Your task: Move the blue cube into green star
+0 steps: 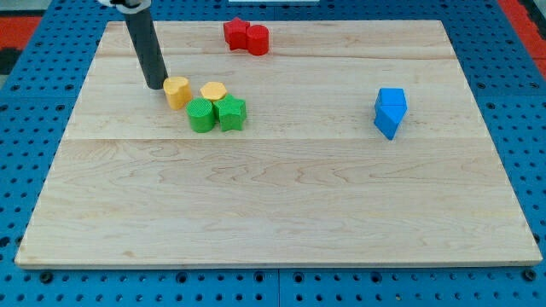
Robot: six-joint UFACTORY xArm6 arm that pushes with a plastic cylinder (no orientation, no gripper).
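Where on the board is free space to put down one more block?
The whole bottom half of the wooden board is bare, and so is the stretch between the green star and the blue cube. The top left is crowded: my tip touches a yellow block.

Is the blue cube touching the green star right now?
Apart. The camera view shows the blue cube with a blue triangle against it toward the view's right, with a wide stretch of bare board between it and the green star. My tip is beside a yellow block.

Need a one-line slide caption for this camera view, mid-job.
My tip beside a yellow block, far left of the blue cube; green star untouched.
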